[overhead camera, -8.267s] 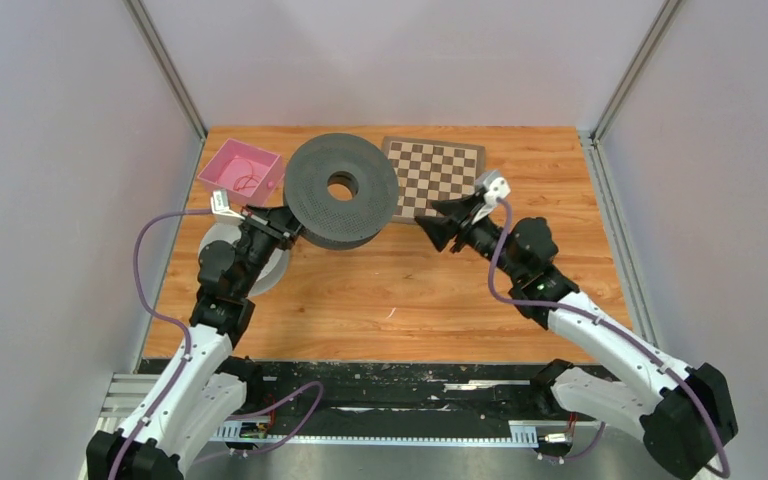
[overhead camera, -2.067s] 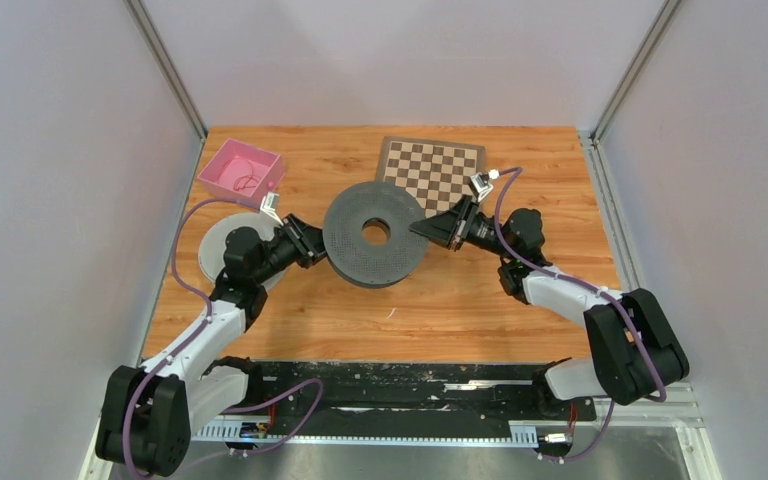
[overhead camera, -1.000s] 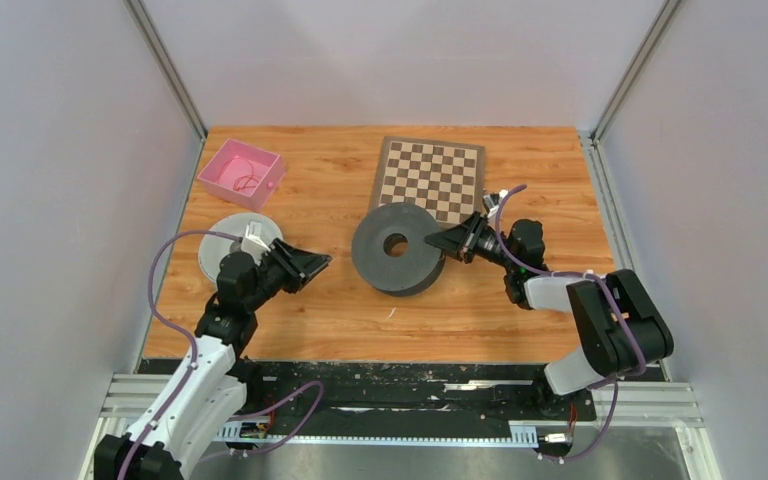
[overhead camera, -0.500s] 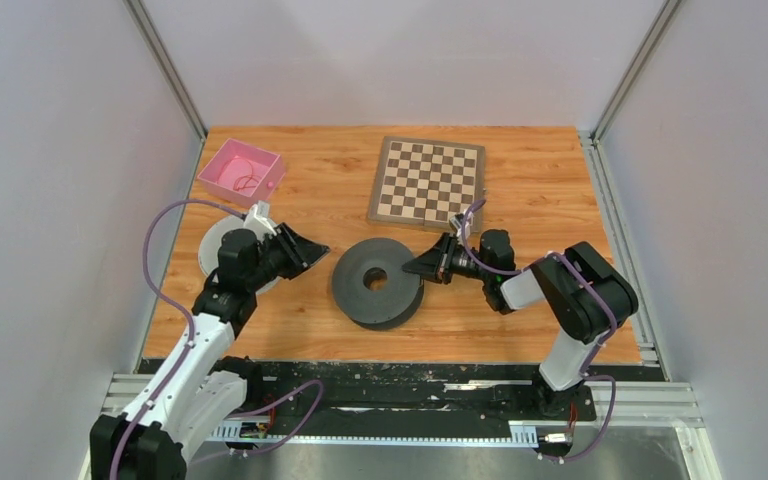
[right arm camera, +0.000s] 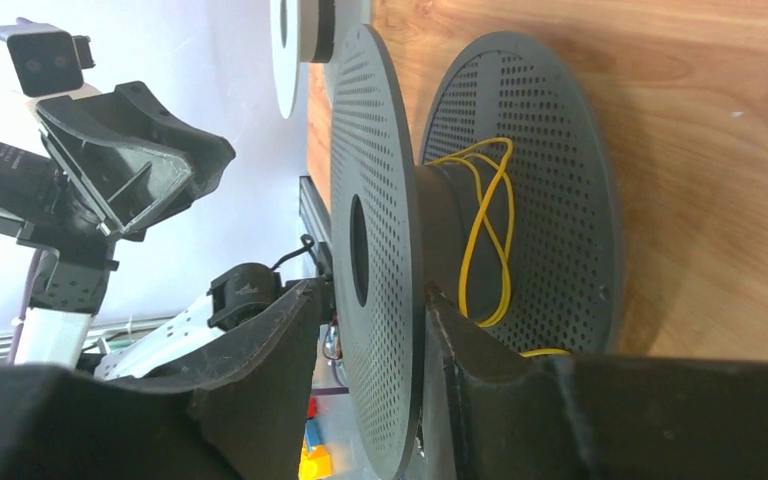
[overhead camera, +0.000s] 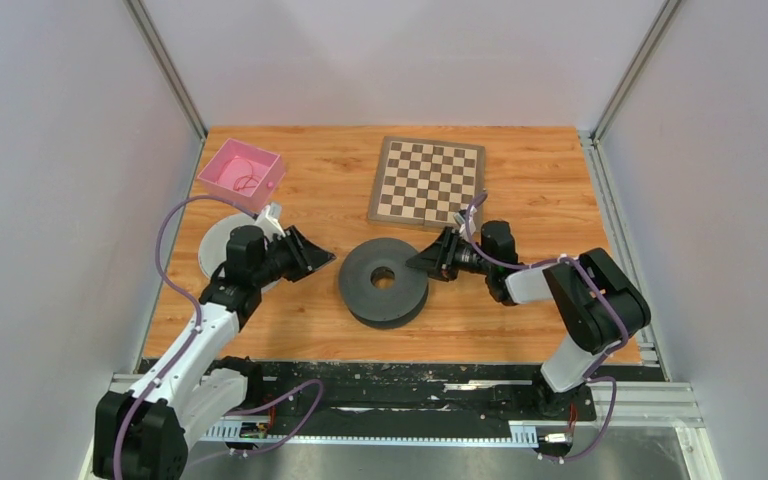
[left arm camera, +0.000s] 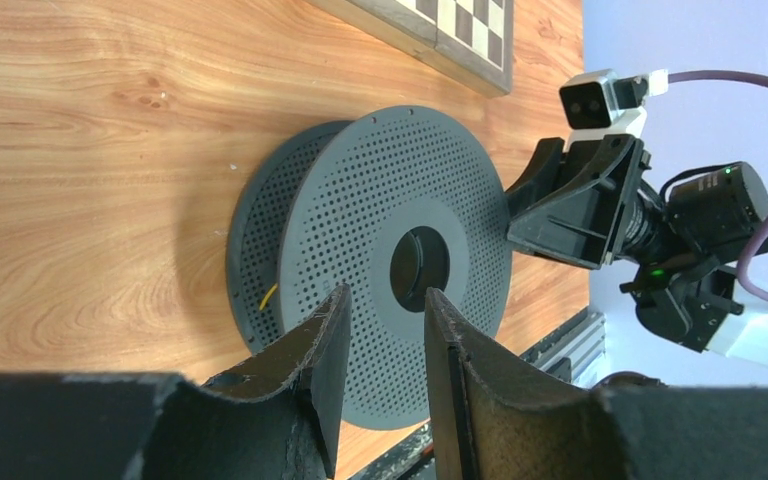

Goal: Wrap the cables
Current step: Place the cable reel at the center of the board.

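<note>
A black perforated spool (overhead camera: pixel 383 292) lies flat mid-table. The pale yellow cable (right arm camera: pixel 480 230) loops loosely round its hub, and a short bit shows in the left wrist view (left arm camera: pixel 268 296). The orange-red cable (overhead camera: pixel 247 181) lies in a pink box (overhead camera: pixel 222 161) at the back left. My right gripper (overhead camera: pixel 416 264) is at the spool's right rim. Its jaws stand apart on either side of the top flange (right arm camera: pixel 375 200), with one finger (right arm camera: pixel 445 330) under it. My left gripper (overhead camera: pixel 322 264) is open and empty, just left of the spool (left arm camera: pixel 360 220) and pointing at it.
A grey spool (overhead camera: pixel 212 247) lies flat under my left arm. A chessboard (overhead camera: pixel 430 178) lies behind the black spool, close to my right wrist. The table's front edge and a black rail (overhead camera: pixel 410 380) run just in front of the spool.
Over the last second the right gripper dragged the black spool from beside the chessboard toward the front and left. The left gripper, let go of the spool earlier, has moved slightly right toward it.
</note>
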You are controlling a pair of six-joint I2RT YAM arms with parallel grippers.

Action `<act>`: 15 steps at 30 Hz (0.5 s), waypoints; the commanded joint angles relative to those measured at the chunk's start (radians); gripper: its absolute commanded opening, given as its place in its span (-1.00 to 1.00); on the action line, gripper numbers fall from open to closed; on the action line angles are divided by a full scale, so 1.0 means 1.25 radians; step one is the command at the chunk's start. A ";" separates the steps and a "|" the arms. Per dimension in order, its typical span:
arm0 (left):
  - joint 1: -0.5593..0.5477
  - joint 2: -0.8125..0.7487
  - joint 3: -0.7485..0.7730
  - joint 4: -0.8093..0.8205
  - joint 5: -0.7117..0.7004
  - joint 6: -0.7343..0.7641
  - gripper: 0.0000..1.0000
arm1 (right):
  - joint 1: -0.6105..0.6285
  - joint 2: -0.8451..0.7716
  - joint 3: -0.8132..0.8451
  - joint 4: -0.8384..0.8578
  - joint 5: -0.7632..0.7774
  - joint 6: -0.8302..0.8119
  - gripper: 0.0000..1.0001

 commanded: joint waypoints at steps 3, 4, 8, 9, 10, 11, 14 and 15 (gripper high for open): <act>0.000 0.013 -0.015 0.039 0.021 0.027 -0.20 | -0.023 -0.046 0.048 -0.104 0.005 -0.101 -0.30; 0.000 0.016 -0.018 0.044 0.025 0.025 -0.20 | -0.025 -0.044 0.050 -0.110 0.002 -0.104 -0.41; -0.021 0.036 -0.012 0.081 0.071 0.055 -0.25 | -0.029 -0.023 0.055 -0.108 -0.003 -0.112 -0.52; -0.046 0.042 0.011 0.072 0.069 0.068 -0.26 | -0.029 -0.016 0.058 -0.110 -0.008 -0.115 -0.52; -0.058 0.060 0.024 0.048 0.065 0.095 -0.26 | -0.030 -0.012 0.060 -0.113 -0.010 -0.120 -0.49; -0.087 0.071 0.050 0.035 0.054 0.106 -0.26 | -0.029 -0.009 0.061 -0.118 -0.007 -0.123 -0.43; -0.129 0.126 0.077 0.039 0.046 0.115 -0.27 | -0.034 -0.011 0.060 -0.131 0.001 -0.134 -0.25; -0.142 0.147 0.078 0.054 0.046 0.111 -0.27 | -0.037 -0.009 0.060 -0.131 -0.001 -0.137 -0.24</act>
